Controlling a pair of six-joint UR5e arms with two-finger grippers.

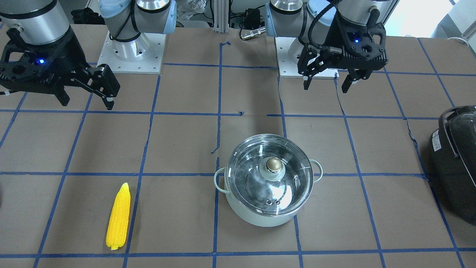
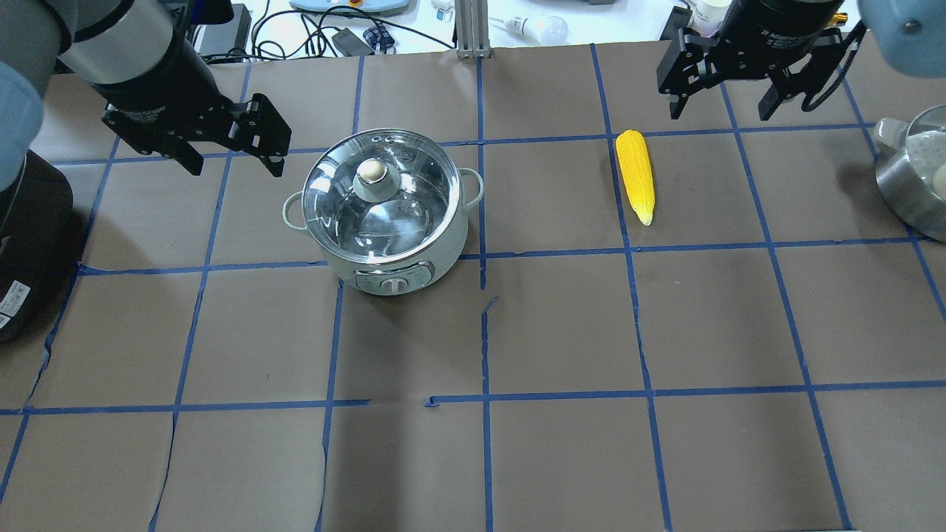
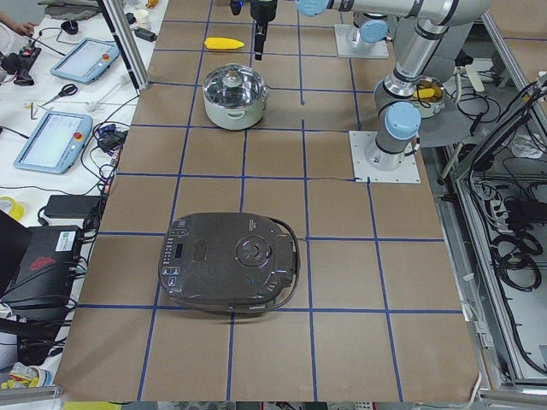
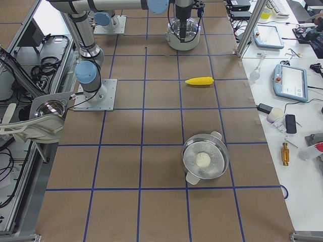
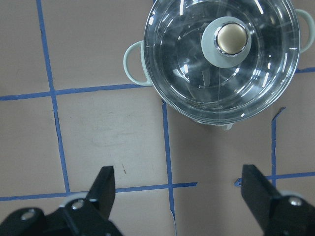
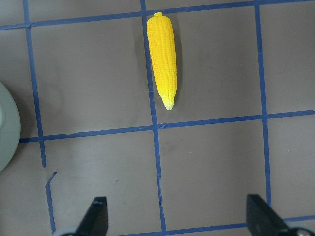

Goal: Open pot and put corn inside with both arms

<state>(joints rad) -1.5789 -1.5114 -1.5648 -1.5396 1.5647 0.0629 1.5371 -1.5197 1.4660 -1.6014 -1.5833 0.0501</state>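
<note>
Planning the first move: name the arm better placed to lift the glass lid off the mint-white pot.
Left: the black left gripper hovers open beside the round mint-white pot; the right gripper hangs near the yellow corn cob.

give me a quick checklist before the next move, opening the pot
1. Lid seated on pot: ok, shut, so it must be lifted first.
2. Knob free of obstruction: ok.
3. Left pincer open and empty: ok.
4. Left pincer lined up over the knob: not ok, it hangs off to the side of the pot.
5. Right pincer open and empty: ok.
6. Corn lying free, apart from the pot: ok.
</note>
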